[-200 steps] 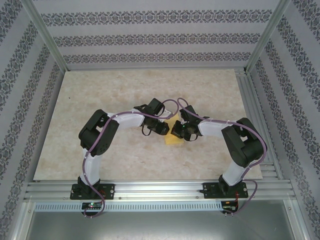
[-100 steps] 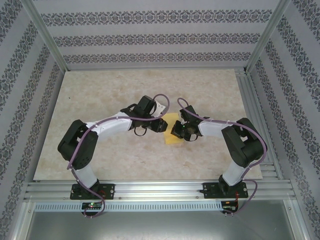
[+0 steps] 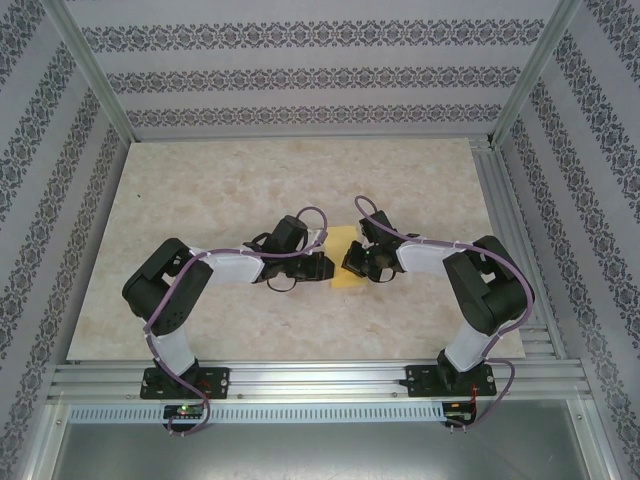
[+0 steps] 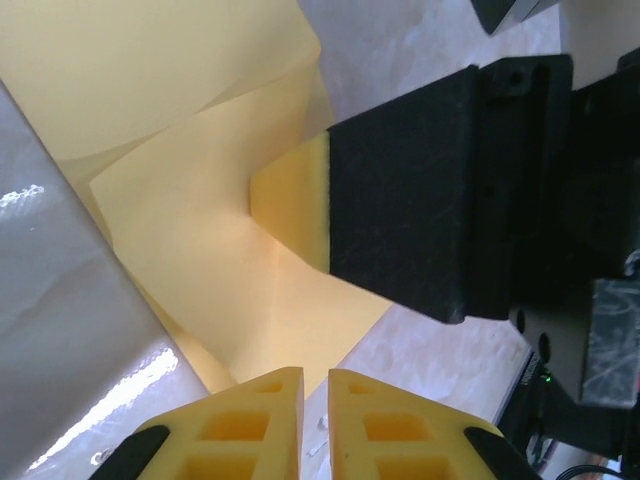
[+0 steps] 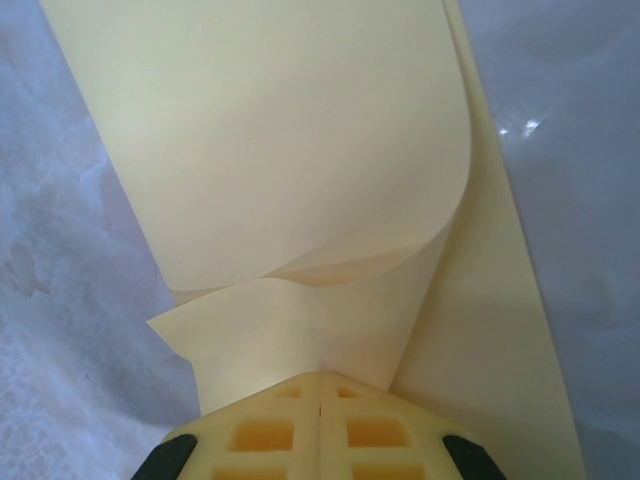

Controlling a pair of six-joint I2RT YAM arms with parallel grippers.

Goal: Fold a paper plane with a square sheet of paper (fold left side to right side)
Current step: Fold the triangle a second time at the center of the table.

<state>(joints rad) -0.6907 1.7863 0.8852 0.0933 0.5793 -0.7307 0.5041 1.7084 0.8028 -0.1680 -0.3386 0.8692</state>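
- One beige marbled tabletop (image 3: 200, 190), enclosed by patterned wall panels (image 3: 300, 75).
- Two white-and-black robot arms, the left arm (image 3: 235, 265) and the right arm (image 3: 430, 255), reach inward to meet at frame centre.
- Two black grippers with yellow pads. The left gripper (image 4: 315, 395) has its fingers drawn almost together, with a thin slit between them and nothing seen in it. The right gripper (image 5: 320, 400) is clenched on the paper.
- One thin yellow-orange paper sheet (image 3: 344, 240) lies on the tabletop at frame centre, between the two grippers. Its upper layer curls over, the right gripper pinches its fold, and the left gripper's tips are just beside its edge.
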